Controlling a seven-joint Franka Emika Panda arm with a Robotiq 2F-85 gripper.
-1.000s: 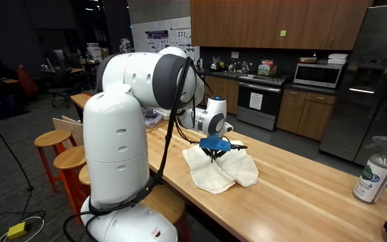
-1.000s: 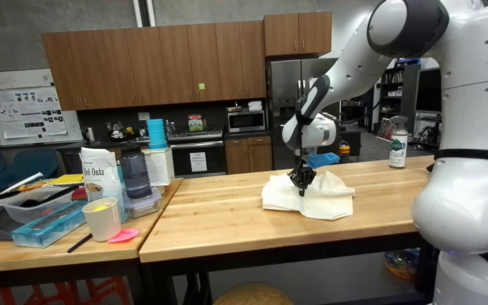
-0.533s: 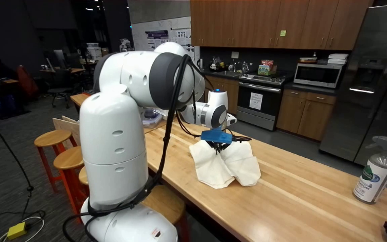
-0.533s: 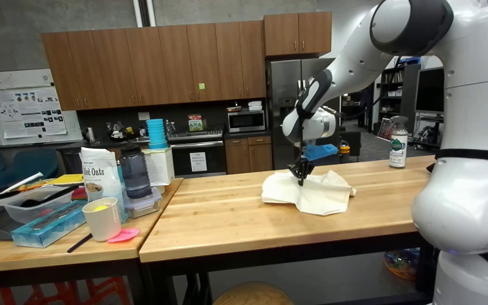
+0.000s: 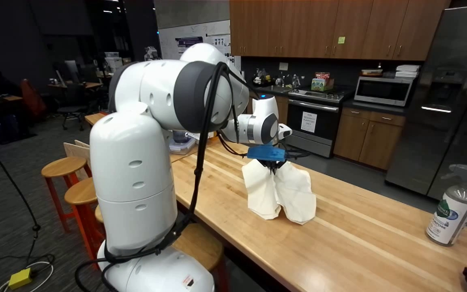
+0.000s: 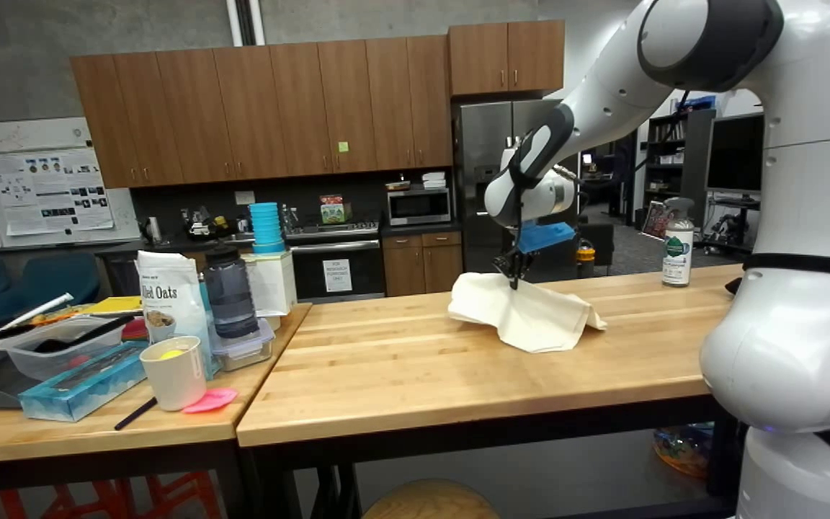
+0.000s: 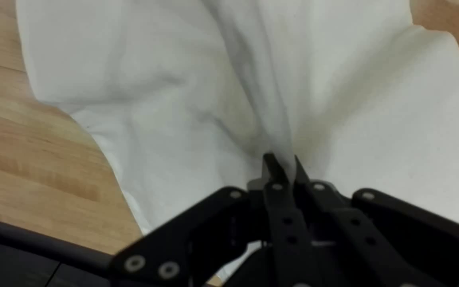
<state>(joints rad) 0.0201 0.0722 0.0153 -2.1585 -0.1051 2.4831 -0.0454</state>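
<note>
A creased cream cloth [image 6: 534, 317], gathered to a raised peak, drapes over the bench [image 6: 386, 367] between its long edges.

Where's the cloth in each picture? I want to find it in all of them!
In an exterior view: the cloth is a little right of the middle, below halfway.
In an exterior view: the cloth is right of the middle, below halfway.
In the wrist view: the cloth fills most of the picture.
Shared landmark: the black gripper pinching it, at its top in both exterior views, at the bottom of the wrist view.
</note>
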